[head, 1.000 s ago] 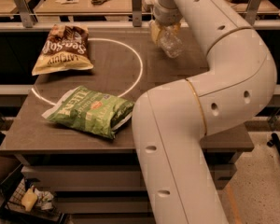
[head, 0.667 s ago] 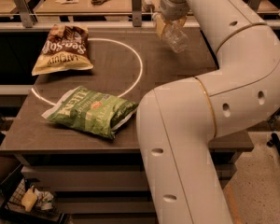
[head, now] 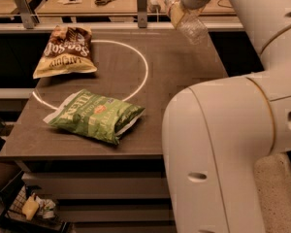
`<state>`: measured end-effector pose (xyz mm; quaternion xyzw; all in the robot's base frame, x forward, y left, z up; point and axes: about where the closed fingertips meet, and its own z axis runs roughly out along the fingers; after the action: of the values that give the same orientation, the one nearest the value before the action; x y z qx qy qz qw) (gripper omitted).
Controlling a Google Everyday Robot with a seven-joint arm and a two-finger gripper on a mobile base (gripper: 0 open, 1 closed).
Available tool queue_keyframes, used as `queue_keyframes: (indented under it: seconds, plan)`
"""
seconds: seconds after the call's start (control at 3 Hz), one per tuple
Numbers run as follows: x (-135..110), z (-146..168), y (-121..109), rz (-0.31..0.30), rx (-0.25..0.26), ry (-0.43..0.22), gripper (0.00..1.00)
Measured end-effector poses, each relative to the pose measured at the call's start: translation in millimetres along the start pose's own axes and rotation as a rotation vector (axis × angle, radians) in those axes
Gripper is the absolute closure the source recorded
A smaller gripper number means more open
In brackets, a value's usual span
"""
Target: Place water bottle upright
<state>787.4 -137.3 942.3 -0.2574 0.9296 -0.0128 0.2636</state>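
Observation:
The water bottle [head: 190, 24] is clear ribbed plastic and hangs tilted in the air over the far right corner of the dark table [head: 184, 67]. Its capped end points up and to the left. My gripper [head: 185, 8] is at the top of the view, shut on the bottle's upper part. My white arm [head: 242, 130] fills the right side of the view and hides the table's right edge.
A brown chip bag [head: 64, 52] lies at the table's far left and a green chip bag [head: 94, 115] lies near the front. A white circle line [head: 144, 69] is marked on the table. Metal posts [head: 142, 6] and a rail stand behind, with another table holding scissors [head: 108, 0].
The gripper has lifted the bottle upward and slightly to the right, away from the table top. The chip bags have not moved.

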Motion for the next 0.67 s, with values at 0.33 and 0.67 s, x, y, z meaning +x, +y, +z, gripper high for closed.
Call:
queue_keyframes:
  seconds: [0.33,0.67]
  plan:
    - [-1,-20,2,-0.049,-0.036,-0.115,1.00]
    - [2,-34,8,-0.086,-0.070,-0.221,1.00]
